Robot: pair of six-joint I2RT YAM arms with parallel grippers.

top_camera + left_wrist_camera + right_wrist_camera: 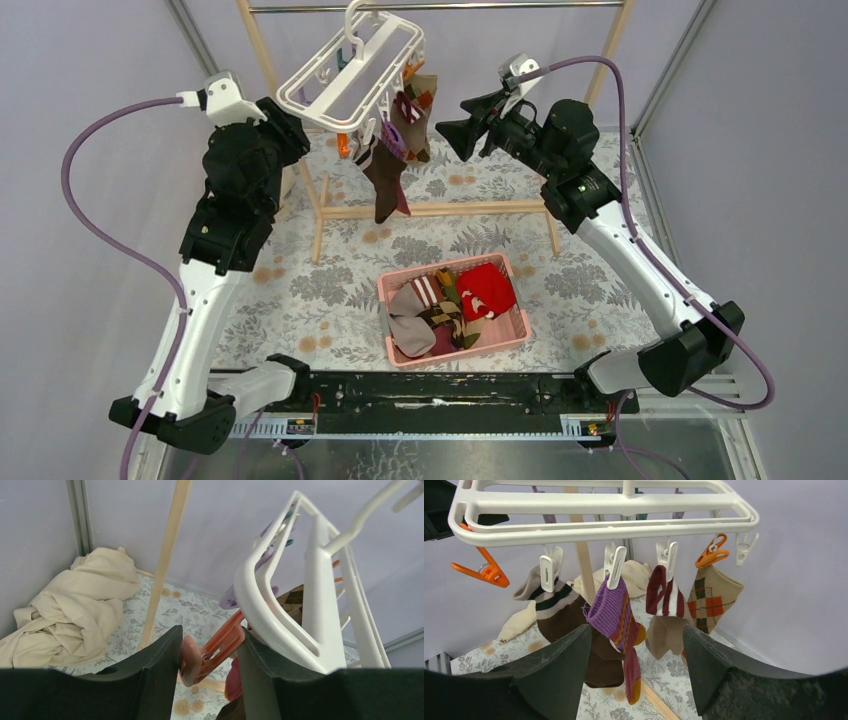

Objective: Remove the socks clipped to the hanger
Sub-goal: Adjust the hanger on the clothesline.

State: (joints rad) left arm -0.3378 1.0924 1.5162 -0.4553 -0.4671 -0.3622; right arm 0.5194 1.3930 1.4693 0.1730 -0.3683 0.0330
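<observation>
Standing here, I am seeing the flowered bench (600, 270) spreading out well below both hands, and the wooden rail frame (430, 210) rising between and beyond them. The white hanger (345, 75) is hanging tilted from the rail, its lower end meeting the left hand (290, 125) and its long side facing the right hand (452, 130). A pink basket (520, 325) is sitting far beneath the right hand, holding loose socks, one red (487, 288). Four socks are dangling just ahead of the right hand (636, 645), whose fingers are gaping wide and touching nothing: a brown one (559, 615), a purple one (616, 612), a beige maroon-striped one (664, 615) and an argyle one (711, 602). An orange clip (222, 642) is showing between the left hand's (210, 650) parted fingers; I cannot tell whether they are squeezing it.
</observation>
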